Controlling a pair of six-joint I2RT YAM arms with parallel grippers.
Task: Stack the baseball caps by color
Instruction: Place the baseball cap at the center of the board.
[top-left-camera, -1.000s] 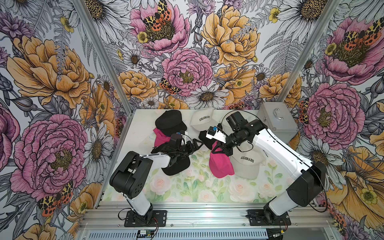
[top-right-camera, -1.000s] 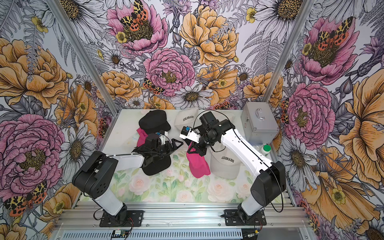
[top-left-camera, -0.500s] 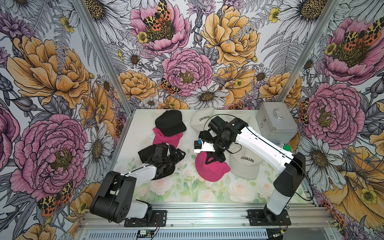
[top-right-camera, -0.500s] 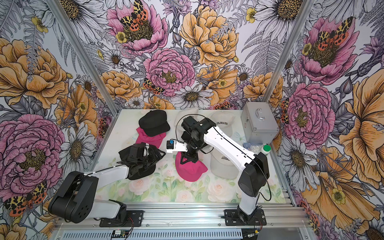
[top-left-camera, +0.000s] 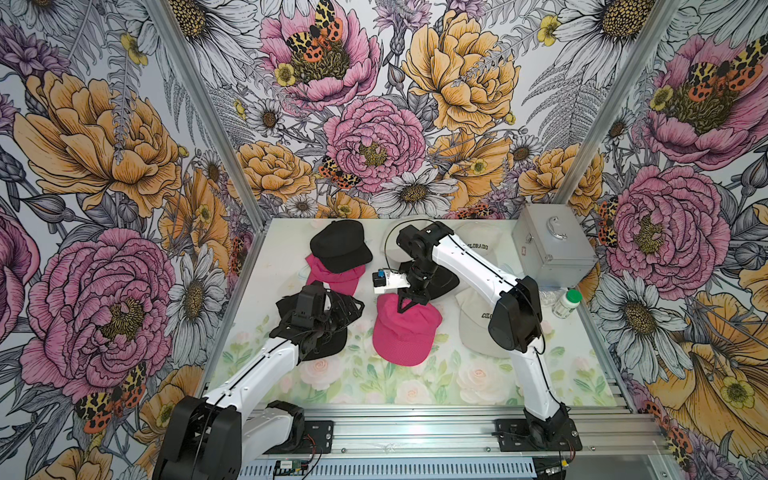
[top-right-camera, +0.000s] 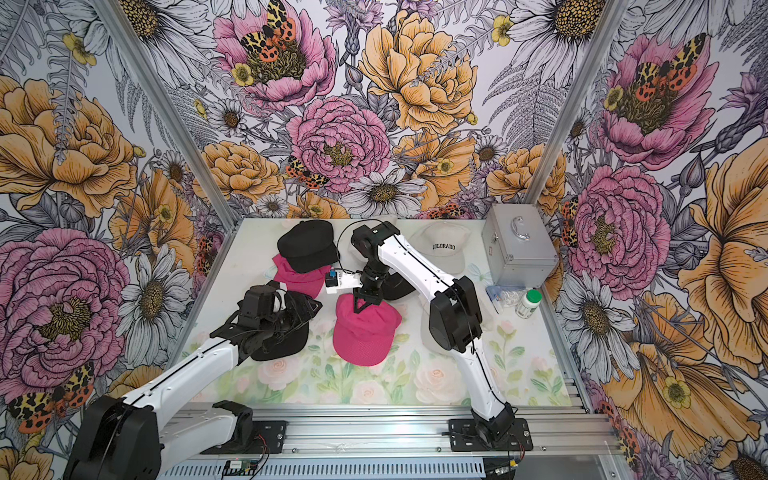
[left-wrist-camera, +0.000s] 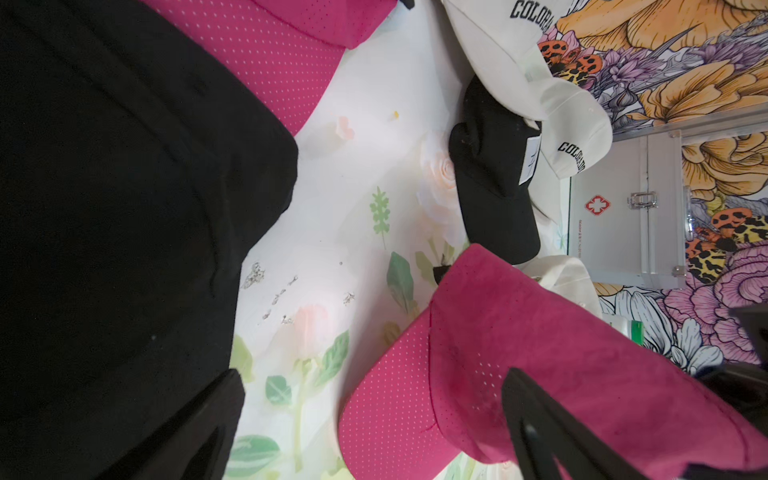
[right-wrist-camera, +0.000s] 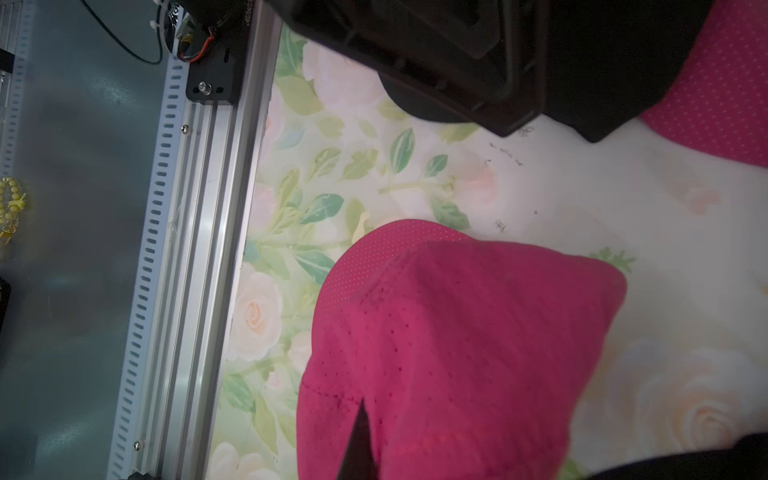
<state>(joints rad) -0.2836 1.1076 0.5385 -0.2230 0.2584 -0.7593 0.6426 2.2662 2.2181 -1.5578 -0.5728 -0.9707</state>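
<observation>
A hot pink cap (top-left-camera: 405, 334) (top-right-camera: 360, 334) lies mid-table, its crown pinched up by my right gripper (top-left-camera: 410, 306) (top-right-camera: 364, 306), which is shut on the fabric (right-wrist-camera: 457, 332); one dark fingertip (right-wrist-camera: 360, 436) shows against it. My left gripper (top-left-camera: 334, 307) (left-wrist-camera: 374, 419) is open and empty over a black cap (top-left-camera: 322, 347) (left-wrist-camera: 104, 208). At the back, another black cap (top-left-camera: 340, 245) rests on a second pink cap (top-left-camera: 334, 277). A third black cap (top-left-camera: 442, 283) lies under my right arm. Cream COLORADO caps (top-left-camera: 478, 248) (top-left-camera: 473, 332) sit to the right.
A silver metal case (top-left-camera: 552, 245) stands at the back right, with a white green-lidded bottle (top-left-camera: 566, 302) in front of it. The aluminium front rail (right-wrist-camera: 199, 208) borders the floral table mat (top-left-camera: 415, 386).
My right arm has carried the pink cap leftward and lowered it so it spreads on the mat. My left arm has drawn back to the left, still open.
</observation>
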